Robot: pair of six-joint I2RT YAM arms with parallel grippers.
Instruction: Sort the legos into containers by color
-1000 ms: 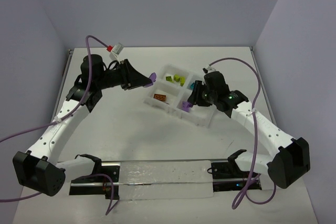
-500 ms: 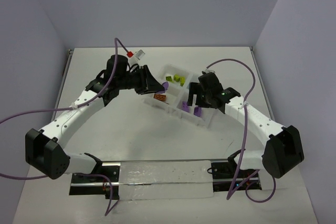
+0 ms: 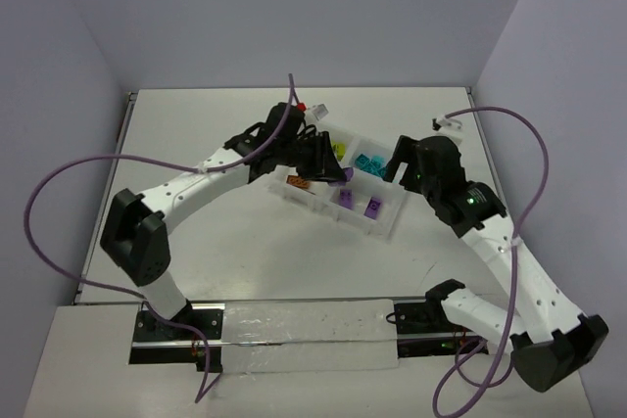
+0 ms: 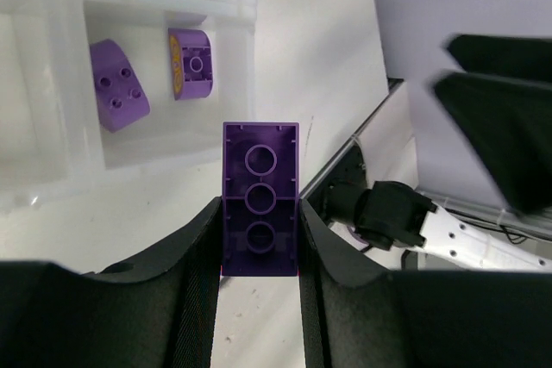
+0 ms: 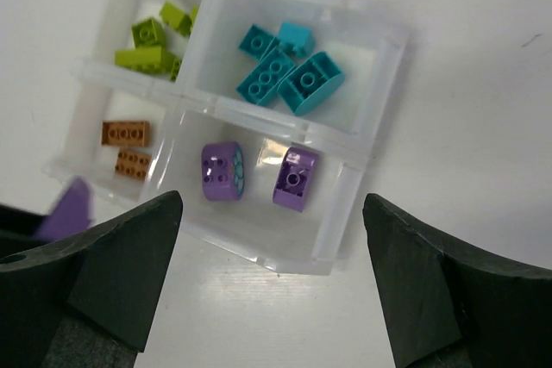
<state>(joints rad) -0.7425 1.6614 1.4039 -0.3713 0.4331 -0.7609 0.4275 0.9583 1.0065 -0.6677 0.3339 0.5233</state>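
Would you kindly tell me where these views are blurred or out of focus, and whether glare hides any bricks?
Left wrist: the held purple brick is sharp, the right arm is smeared. Right wrist: the tray and its bricks are crisp, the near fingers soft. Top external: even light, faint shadows, a mild sheen on the clear strip; no glare over bricks.

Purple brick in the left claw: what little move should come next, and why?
Probably ease the left gripper forward until the purple brick hangs over the compartment holding two purple pieces, then open. The brick is clamped between shut jaws and looks just short of that compartment, the one matching its colour.
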